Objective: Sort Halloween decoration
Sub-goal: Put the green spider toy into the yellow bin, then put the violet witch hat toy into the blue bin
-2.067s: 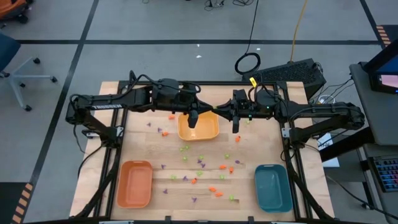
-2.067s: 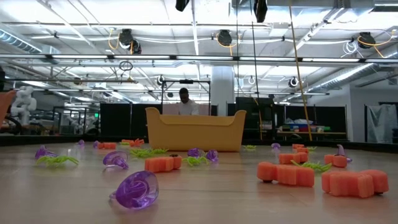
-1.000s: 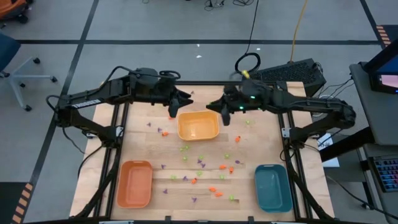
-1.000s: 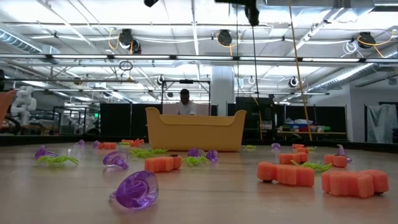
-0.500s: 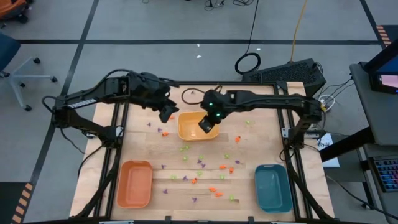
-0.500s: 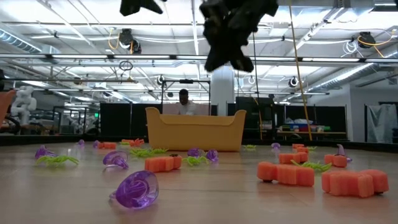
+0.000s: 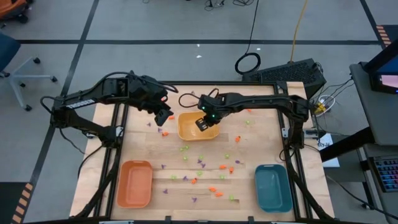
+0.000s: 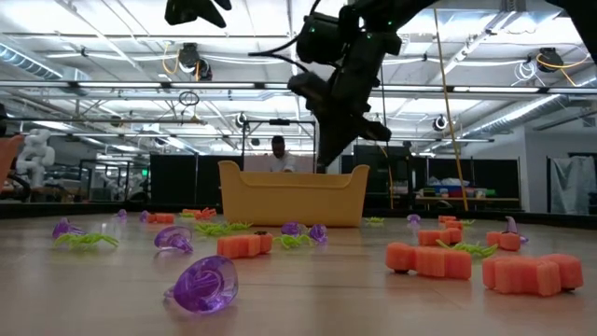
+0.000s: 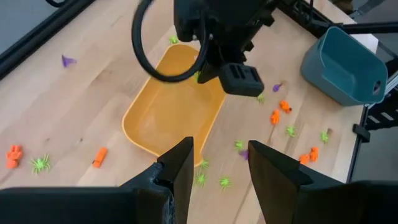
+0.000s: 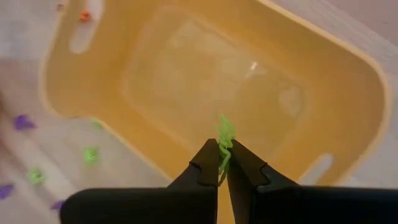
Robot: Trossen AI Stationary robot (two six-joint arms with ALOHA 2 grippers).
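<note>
Right gripper (image 10: 221, 167) hangs over the yellow tray (image 10: 323, 112), fingers pinched tight on a light green decoration (image 10: 224, 142) that pokes out past their tips, tray floor directly ahead. Left gripper (image 9: 219, 163) waits beside the tray, fingers partly apart, empty.

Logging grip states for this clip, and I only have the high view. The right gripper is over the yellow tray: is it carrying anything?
Observer: Yes. In the right wrist view the right gripper is shut on a light green piece.
Operator: Is it above the tray's inside or its rim?
Observer: Above the inside of the yellow tray, which looks bare.
Operator: And the left gripper?
Observer: The left gripper hangs open and holds nothing; it looks down on that tray from beside it.
</note>
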